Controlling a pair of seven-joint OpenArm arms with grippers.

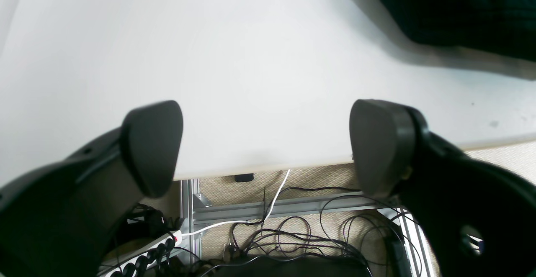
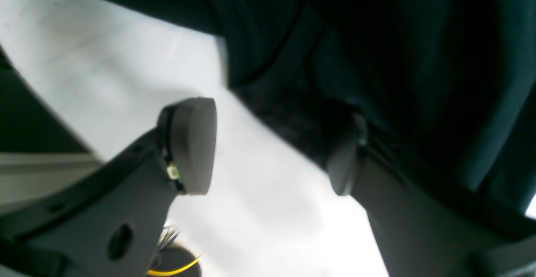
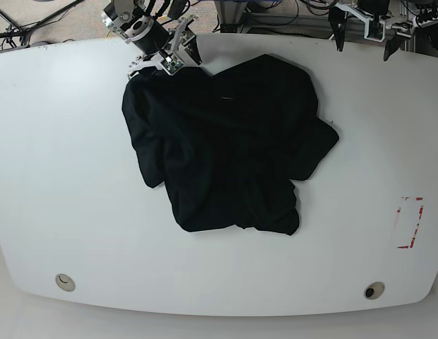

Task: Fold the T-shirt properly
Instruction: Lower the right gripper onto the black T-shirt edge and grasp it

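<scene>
I saw the T-shirt [image 3: 226, 148] as plain black, no print, on a white tabletop [image 3: 63, 176]. At the right of the base frame sat a red-and-white marked rectangle [image 3: 409, 222]. Both tools' fingers [image 1: 153, 143] looked dark grey.

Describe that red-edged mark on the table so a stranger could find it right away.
Start at the white table, where the black T-shirt lies crumpled mid-table. Look toward the base view's right edge: the small upright rectangle outlined in red, the table's only coloured marking, well clear of the cloth.
</scene>
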